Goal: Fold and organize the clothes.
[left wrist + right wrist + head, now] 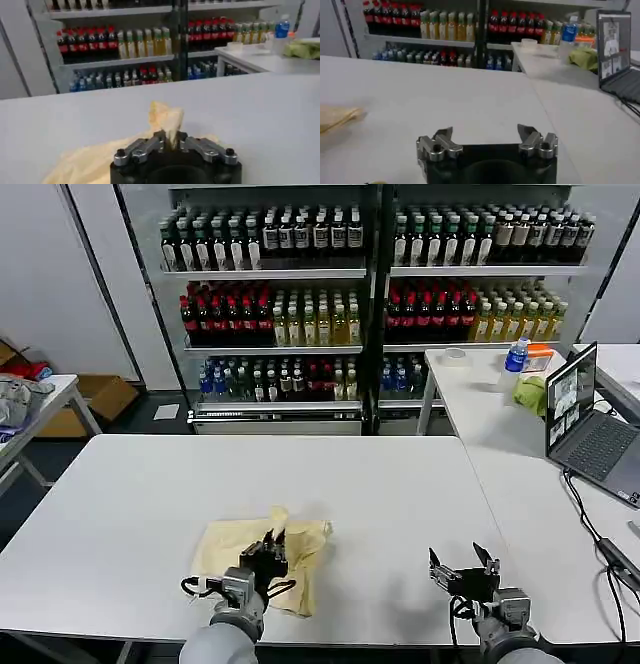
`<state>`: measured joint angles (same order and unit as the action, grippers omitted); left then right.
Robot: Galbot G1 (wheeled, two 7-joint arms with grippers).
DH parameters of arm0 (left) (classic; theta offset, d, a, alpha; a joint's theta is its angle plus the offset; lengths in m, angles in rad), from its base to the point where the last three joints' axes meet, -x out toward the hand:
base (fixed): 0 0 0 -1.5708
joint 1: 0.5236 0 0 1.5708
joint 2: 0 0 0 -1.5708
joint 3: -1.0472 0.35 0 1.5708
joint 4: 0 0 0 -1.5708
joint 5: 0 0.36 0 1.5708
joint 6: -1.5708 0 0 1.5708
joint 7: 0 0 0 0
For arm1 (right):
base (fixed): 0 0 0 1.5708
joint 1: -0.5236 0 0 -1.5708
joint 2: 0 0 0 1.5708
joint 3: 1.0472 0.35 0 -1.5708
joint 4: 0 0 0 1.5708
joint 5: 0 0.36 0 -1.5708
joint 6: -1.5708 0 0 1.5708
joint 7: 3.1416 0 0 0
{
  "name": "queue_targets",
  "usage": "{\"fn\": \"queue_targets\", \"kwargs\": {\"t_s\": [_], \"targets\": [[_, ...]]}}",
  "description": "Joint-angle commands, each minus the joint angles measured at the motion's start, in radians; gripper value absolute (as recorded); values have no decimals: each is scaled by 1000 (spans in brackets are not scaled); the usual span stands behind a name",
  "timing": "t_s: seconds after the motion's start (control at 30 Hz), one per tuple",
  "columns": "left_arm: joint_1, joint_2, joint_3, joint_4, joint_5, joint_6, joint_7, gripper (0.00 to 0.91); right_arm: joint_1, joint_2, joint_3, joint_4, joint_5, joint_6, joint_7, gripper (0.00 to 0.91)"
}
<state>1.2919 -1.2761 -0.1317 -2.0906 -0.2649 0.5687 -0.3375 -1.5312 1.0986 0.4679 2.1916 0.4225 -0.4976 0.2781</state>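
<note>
Shirt [262,556], cream-yellow, lies crumpled on near part of white surface [140,484]. Left hand [268,548] clenched on a raised fold of it. Right hand [461,563] released, low over bare surface, well apart from shirt. No writing legible on shirt.

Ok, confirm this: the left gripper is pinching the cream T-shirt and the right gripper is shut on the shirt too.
Not quite. The left gripper does pinch the T-shirt, but the right gripper is open and holds nothing, sitting over bare table apart from the shirt. The right wrist view shows this.
</note>
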Motion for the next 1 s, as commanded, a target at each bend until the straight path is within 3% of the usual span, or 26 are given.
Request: {"fn": "queue_targets", "kwargs": {"t_s": [0.03, 0.27, 0.47, 0.73, 1.0], "targets": [[-12, -12, 39, -18, -95, -36, 25, 907, 3, 2, -3, -1, -1, 0, 0, 907], [63, 15, -31, -168, -358, -47, 70, 907, 5, 10, -5, 0, -3, -1, 1, 907], [154, 90, -262, -267, -458, -52, 68, 907, 3, 22, -6, 3, -7, 2, -1, 907], [246, 209, -563, -198, -614, -11, 57, 907, 13, 37, -17, -3, -13, 4, -4, 907], [221, 230, -577, -72, -687, 8, 76, 907, 11, 50, -17, -3, -21, 5, -5, 907]]}}
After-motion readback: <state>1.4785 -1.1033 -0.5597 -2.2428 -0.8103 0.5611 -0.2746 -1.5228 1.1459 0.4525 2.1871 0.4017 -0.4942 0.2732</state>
